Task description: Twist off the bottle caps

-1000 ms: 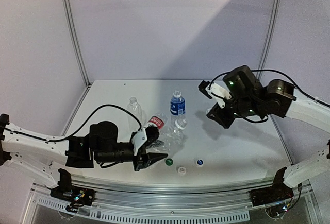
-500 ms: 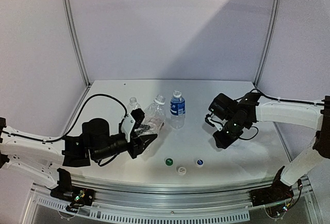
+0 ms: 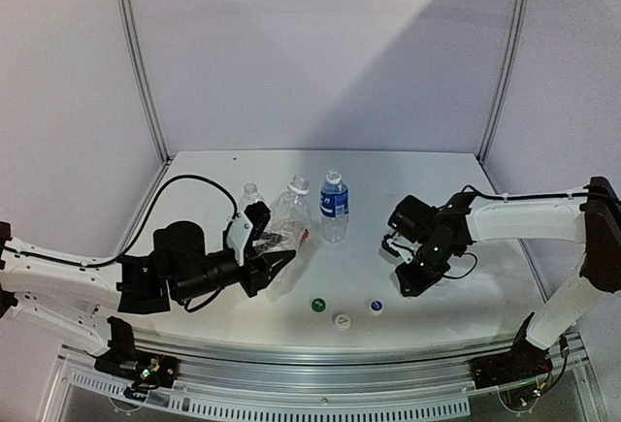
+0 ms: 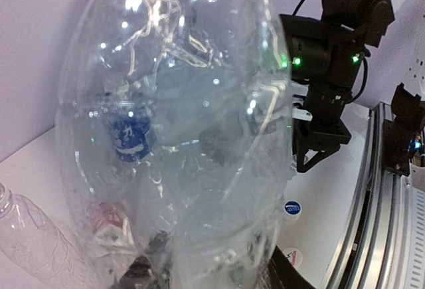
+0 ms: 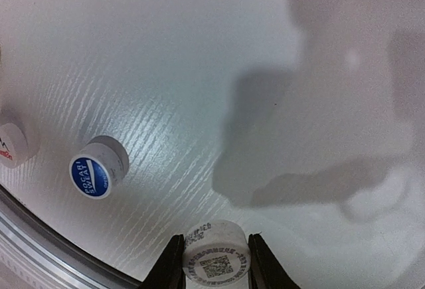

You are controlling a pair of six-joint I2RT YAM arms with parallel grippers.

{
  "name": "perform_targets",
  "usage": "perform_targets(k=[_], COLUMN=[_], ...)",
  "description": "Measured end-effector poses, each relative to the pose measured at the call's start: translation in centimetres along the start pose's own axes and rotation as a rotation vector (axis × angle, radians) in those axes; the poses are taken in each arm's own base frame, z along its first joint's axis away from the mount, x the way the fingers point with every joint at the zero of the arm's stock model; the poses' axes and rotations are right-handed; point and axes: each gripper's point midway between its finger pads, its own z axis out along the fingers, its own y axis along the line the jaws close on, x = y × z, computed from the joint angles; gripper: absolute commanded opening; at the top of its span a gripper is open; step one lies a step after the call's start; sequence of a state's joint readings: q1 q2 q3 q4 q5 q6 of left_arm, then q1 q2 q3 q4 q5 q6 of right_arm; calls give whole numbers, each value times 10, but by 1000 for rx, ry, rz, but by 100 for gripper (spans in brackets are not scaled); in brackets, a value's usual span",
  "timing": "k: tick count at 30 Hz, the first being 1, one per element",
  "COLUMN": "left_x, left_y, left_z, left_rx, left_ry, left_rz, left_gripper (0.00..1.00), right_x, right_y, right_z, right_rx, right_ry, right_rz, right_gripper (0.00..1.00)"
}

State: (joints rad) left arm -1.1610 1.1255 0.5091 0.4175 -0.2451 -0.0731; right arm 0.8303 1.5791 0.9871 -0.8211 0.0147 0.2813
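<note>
**Item:** crumpled clear bottle (image 3: 289, 212), upright above the left half of the worktop (image 3: 408, 170), clamped at mid-body in left end effector (image 3: 271, 241). Neck uppermost; whether capped, not discernible.

**Handling:** likely very light, thin-walled, dented. Apt to buckle and slip under squeeze, so best held low on the body, with twist applied only at the stiff cap.

**Right end effector** (image 3: 408, 282): closed on a white cap with printed code (image 5: 216, 257), low over the worktop.

**Loose near the front edge:** green cap (image 3: 317, 304), white cap (image 3: 342, 320), blue-topped cap (image 3: 375, 306). Small, rigid, probably prone to rolling.

**Standing behind:** blue-labelled bottle (image 3: 334, 211), unlabelled bottle (image 3: 250, 197).

**Surface:** pale, smooth, faintly grained, glossy.

**Room:** plain lilac panel walls (image 3: 320, 53) on three sides, metal posts (image 3: 136, 53), aluminium rail (image 3: 320, 354) in front.
</note>
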Motion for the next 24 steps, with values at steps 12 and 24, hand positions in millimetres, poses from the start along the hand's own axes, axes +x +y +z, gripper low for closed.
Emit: perform_targets(k=[12, 24], left_x=[-1, 10], left_y=[-2, -4], left_z=[0, 5], left_rx=[13, 18], left_ry=[-3, 29], left_rz=[-1, 7], left_gripper=[30, 31], right_x=[2, -19], right_y=[5, 7], right_z=[16, -22], right_rx=[-25, -38], right_ry=[18, -92], right_rz=[8, 10], right_gripper=[45, 52])
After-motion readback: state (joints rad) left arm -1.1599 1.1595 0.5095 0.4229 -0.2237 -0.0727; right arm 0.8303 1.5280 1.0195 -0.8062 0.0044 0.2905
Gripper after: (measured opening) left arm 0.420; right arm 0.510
